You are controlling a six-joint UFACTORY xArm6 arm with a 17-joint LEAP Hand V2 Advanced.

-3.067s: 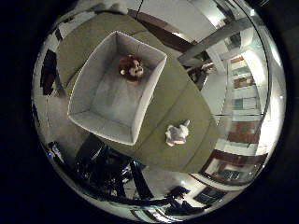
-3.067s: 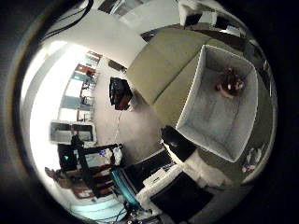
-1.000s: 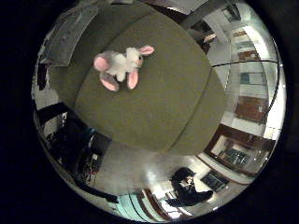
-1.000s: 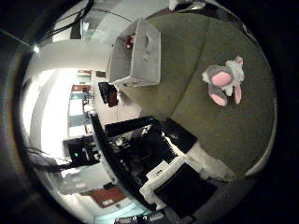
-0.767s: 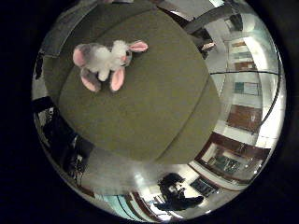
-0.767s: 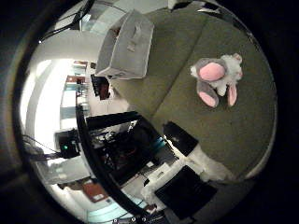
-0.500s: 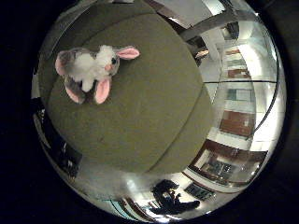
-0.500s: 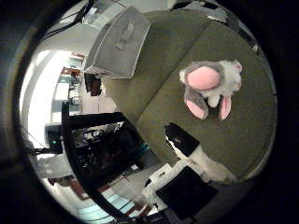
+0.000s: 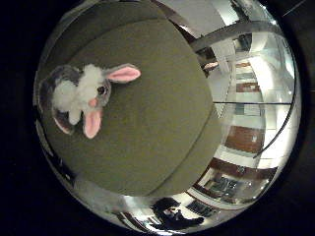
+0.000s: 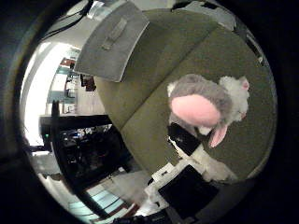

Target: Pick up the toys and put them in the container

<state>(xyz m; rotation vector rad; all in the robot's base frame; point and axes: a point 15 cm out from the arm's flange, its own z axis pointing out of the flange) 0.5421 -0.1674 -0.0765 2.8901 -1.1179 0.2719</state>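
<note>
A: Where's the hand (image 10: 194, 172)?

B: Its white and black parts show just beside the plush rabbit (image 10: 210, 107); whether the fingers are curled or straight I cannot tell; nothing is gripped.

A: And the rabbit?

B: Close under the palm, on the olive cushion (image 9: 157, 123); its long axis runs foot to ears, ears toward the cushion's middle; the container (image 10: 112, 39) sits well apart.

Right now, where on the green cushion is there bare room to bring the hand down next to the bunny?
The green cushion is bare from the bunny out to its rounded edge toward the room; nothing else lies there. Between the bunny and the white container runs another bare strip. It is crowded only right at the bunny, where the hand hangs close beside it.
</note>
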